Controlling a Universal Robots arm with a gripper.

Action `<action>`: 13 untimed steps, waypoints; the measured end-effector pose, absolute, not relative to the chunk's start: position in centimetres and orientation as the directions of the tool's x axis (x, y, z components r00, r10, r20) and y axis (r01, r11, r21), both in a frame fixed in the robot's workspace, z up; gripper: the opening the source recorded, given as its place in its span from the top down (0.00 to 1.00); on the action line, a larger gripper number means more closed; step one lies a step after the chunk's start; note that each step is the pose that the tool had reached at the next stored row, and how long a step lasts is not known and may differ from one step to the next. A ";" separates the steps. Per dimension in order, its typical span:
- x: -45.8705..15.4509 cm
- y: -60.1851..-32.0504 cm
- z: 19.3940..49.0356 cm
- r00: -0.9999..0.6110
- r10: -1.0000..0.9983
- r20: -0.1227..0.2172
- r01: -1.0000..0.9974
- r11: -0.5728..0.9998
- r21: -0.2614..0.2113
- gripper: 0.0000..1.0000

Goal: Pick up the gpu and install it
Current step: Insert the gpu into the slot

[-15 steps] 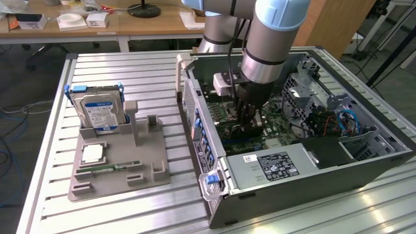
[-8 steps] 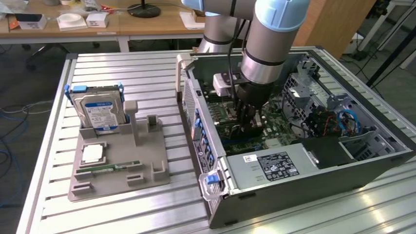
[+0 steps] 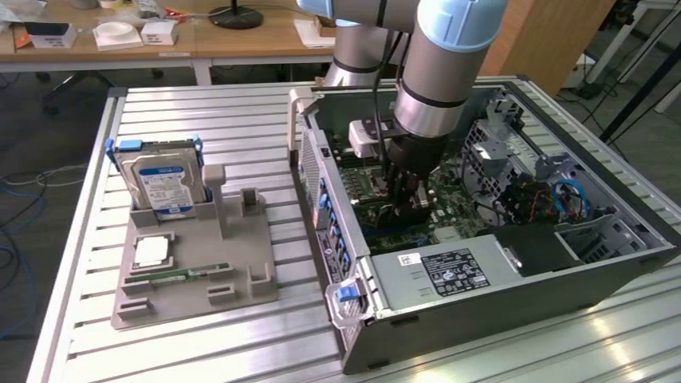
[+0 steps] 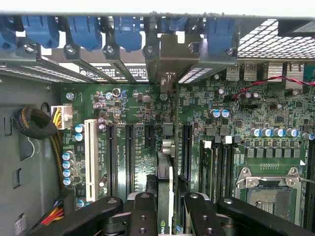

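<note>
The gpu [image 4: 166,164] stands edge-on in the wrist view, a thin card running from between my fingers to its silver bracket [image 4: 172,54] at the case's rear wall. My gripper [image 4: 167,211] is shut on it, with black fingers [image 4: 142,209] on either side. The card sits in line with the long black expansion slots [image 4: 129,147] of the green motherboard [image 4: 133,98]; whether it touches a slot I cannot tell. In the exterior view the gripper [image 3: 407,203] reaches straight down into the open computer case [image 3: 596,271], and its fingers hide most of the card.
A grey holder [image 3: 191,279] on the slatted table carries a silver hard drive [image 3: 159,187] and a green memory stick [image 3: 175,277]. Inside the case are the power supply [image 3: 447,271], the CPU socket [image 4: 268,189], a sleeved cable bundle [image 4: 34,123] and blue bracket clips [image 4: 83,29].
</note>
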State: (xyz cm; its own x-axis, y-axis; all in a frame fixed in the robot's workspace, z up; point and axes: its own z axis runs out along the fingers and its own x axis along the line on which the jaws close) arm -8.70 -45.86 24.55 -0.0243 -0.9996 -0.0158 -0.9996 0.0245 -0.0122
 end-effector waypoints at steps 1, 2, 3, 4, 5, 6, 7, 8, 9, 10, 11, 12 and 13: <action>-8.7 -45.9 24.6 -0.024 -1.000 -0.016 -1.000 0.025 -0.012 0.74; -8.7 -45.9 24.6 -0.024 -1.000 -0.016 -1.000 0.024 -0.012 0.74; -8.7 -45.9 24.6 -0.024 -1.000 -0.016 -1.000 0.025 -0.012 0.74; -8.7 -45.9 24.6 -0.024 -1.000 -0.016 -1.000 0.024 -0.012 0.74; -8.7 -45.9 24.6 -0.024 -1.000 -0.016 -1.000 0.024 -0.012 0.74; -8.7 -45.9 24.5 -0.024 -1.000 -0.016 -1.000 0.024 -0.012 0.74; -8.7 -45.9 24.5 -0.024 -1.000 -0.015 -1.000 0.024 -0.012 0.74; -8.7 -45.9 24.5 -0.024 -1.000 -0.015 -1.000 0.024 -0.012 0.74; -8.7 -45.9 24.4 -0.024 -1.000 -0.017 -1.000 0.024 -0.013 0.74; -8.7 -45.9 24.3 -0.024 -1.000 -0.016 -1.000 0.024 -0.012 0.74; -8.7 -45.9 24.3 -0.024 -1.000 -0.016 -1.000 0.024 -0.012 0.74; -8.7 -45.9 24.3 -0.024 -1.000 -0.015 -1.000 0.024 -0.012 0.74; -8.7 -45.9 24.3 -0.024 -1.000 -0.015 -1.000 0.024 -0.012 0.74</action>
